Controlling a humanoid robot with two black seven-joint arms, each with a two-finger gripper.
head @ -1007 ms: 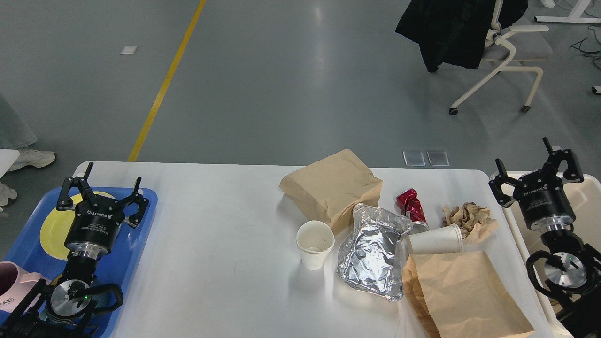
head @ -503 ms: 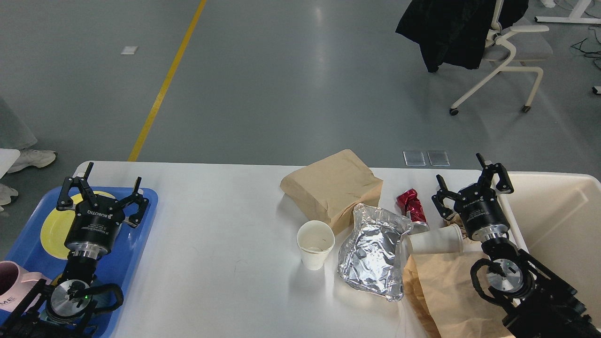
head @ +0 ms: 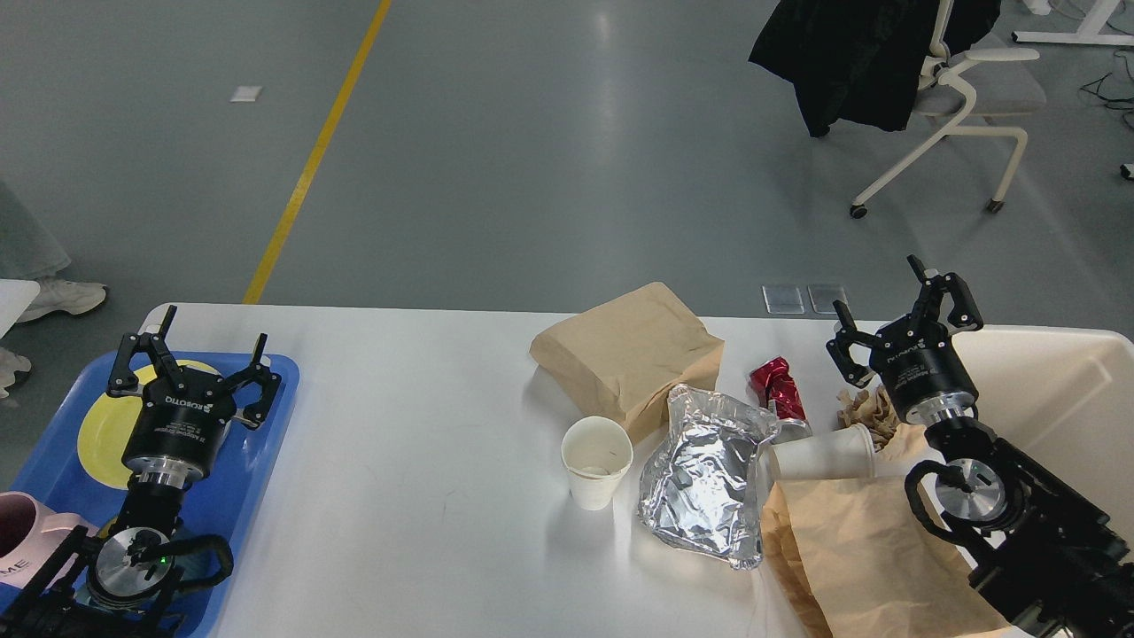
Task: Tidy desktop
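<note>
The white desktop (head: 416,390) carries litter on its right half: a folded brown paper bag (head: 629,354), an upright white paper cup (head: 595,461), crumpled foil (head: 704,478), a crushed red can (head: 775,385), a tipped white cup (head: 819,454), crumpled brown paper (head: 864,409) and a flat brown bag (head: 859,558). My right gripper (head: 904,306) is open and empty above the table's far right edge, over the crumpled paper. My left gripper (head: 190,350) is open and empty above the blue tray.
A blue tray (head: 266,443) at the left holds a yellow plate (head: 102,425) and a pink mug (head: 22,540). A cream-white bin (head: 1063,390) stands at the right edge. An office chair (head: 957,97) with a black garment stands on the floor beyond.
My right arm swung left from over the bin to the litter, then rose and shifted slightly right and farther back. The left arm stayed still.
</note>
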